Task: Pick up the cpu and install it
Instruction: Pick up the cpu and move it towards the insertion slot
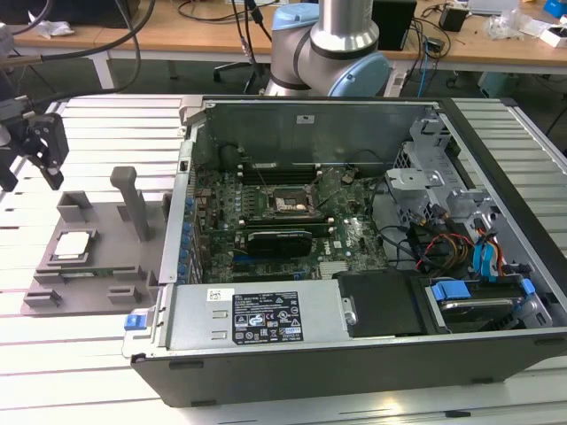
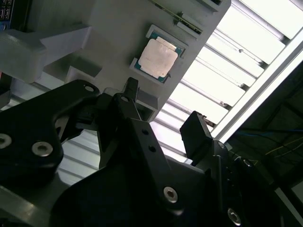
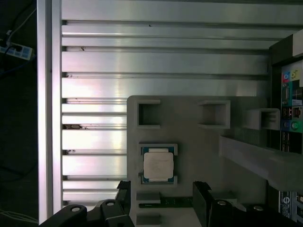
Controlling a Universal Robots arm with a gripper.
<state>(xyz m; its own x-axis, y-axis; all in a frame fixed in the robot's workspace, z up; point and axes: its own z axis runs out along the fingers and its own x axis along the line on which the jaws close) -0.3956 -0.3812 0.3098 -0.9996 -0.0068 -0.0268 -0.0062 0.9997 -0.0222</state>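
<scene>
The cpu [image 1: 73, 245] is a small silvery square lying flat in a recess of the grey plastic tray [image 1: 115, 221], at the exterior view's left. Both wrist views look down on the cpu [image 2: 157, 57] [image 3: 158, 164] in its seat. My gripper [image 1: 35, 164] hangs above the tray's far left end, off the chip. Its black fingers [image 2: 196, 130] stand apart with nothing between them, so the gripper [image 2: 163, 111] [image 3: 162, 191] is open. The black socket frame [image 1: 288, 204] sits on the green motherboard inside the open computer case.
The open computer case [image 1: 354, 345] lies on its side right of the tray, with cables and drive bays inside. A grey upright post [image 1: 133, 204] rises from the tray near the case wall. The slatted aluminium table [image 1: 71, 354] runs under everything. The arm's base [image 1: 328, 44] stands behind the case.
</scene>
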